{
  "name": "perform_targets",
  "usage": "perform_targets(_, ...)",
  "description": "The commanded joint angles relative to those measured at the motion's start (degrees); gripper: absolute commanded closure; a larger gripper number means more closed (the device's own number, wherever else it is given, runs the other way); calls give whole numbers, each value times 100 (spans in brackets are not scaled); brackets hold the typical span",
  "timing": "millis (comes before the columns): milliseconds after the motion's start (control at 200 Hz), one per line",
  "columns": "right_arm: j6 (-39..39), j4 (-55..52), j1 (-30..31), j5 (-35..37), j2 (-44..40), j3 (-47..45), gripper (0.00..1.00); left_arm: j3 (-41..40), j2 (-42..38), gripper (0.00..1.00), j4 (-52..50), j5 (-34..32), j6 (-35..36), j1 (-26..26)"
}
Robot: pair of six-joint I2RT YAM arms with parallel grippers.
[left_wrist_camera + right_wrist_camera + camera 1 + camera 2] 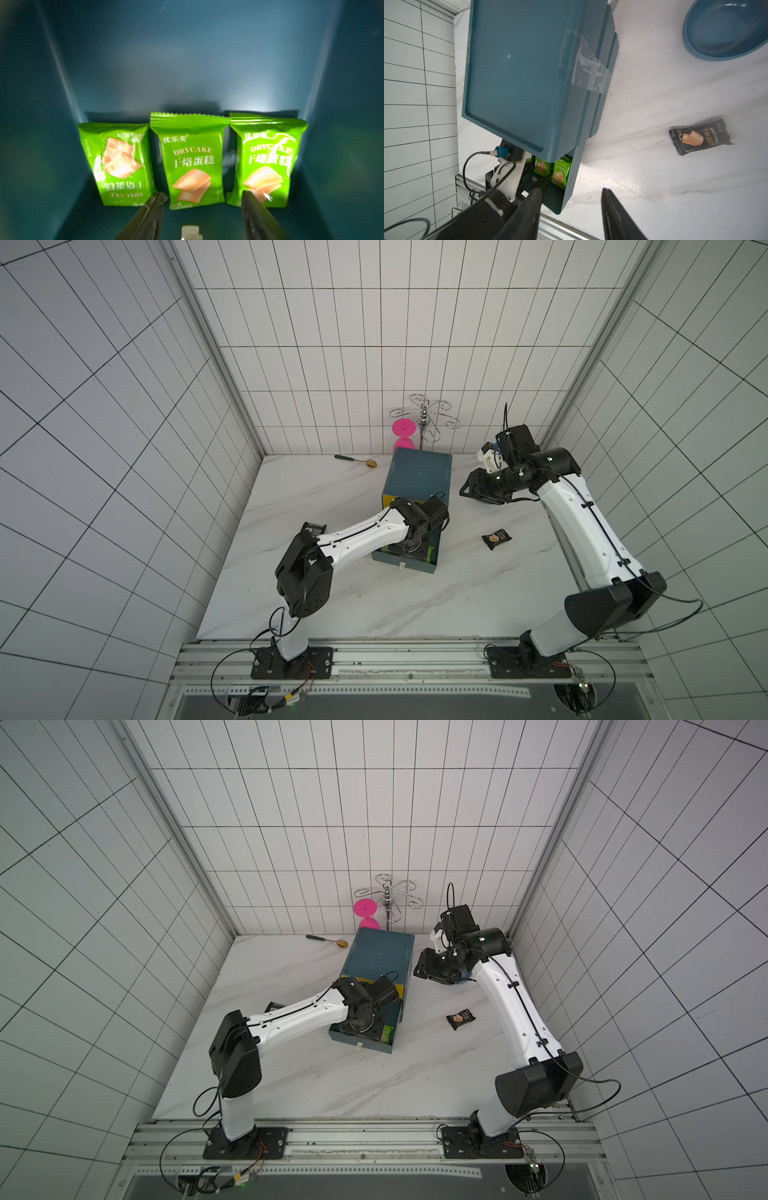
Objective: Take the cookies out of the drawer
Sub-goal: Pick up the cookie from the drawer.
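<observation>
1. Left wrist view: three green cookie packets [192, 162] lie side by side on the drawer floor. They are glossy, crinkled pillows with zigzag-sealed ends, each picturing tan biscuits. One outer packet is turned the opposite way round.
2. The left gripper [203, 194] has its dark fingers spread, one tip on either side of the middle packet, and it is not pinching it.
3. The drawer [187, 62] is smooth teal plastic, and its walls stand close to both ends of the row. In both top views, at centre frame, the left arm's wrist covers most of the opening, so only slivers of green show.
4. Just above the drawer in the frame is the teal cabinet [417, 472], flat-topped, with clear tape on its side.
5. A black packet [496, 538] lies on the white marbled table [374, 605], right of the drawer. Another black packet [313, 527], left of centre, is half hidden by the left arm.
6. The right gripper [571, 190] has its fingers apart and holds nothing. It hangs right of the cabinet, near a blue bowl [724, 31].
7. Along the back wall are a dark-handled spoon [355, 460], a pink goblet [404, 433] and a chrome wire rack [426, 418].
</observation>
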Motion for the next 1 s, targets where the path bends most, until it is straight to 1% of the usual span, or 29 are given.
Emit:
perform_targets(0,-87,-104,-83,8,-125,-188,50,-36,78,29,223,-81,43,64)
perform_targets(175,-162,-130,-135,5,-169,-290,50,-169,176,32,453,46,-59,83)
perform_targets(445,-234,-86,-175,-10,-270,-499,50,-477,352,33,707,8,-164,96)
perform_targets(650,-276,13,-201,-21,-351,-672,50,-573,550,33,848,-135,-249,101)
perform_targets(795,-307,81,-227,-48,-389,-813,50,-639,712,35,911,-262,-297,148)
perform_targets(995,-338,119,-284,-49,-448,-957,50,-767,736,37,1071,-383,-327,190)
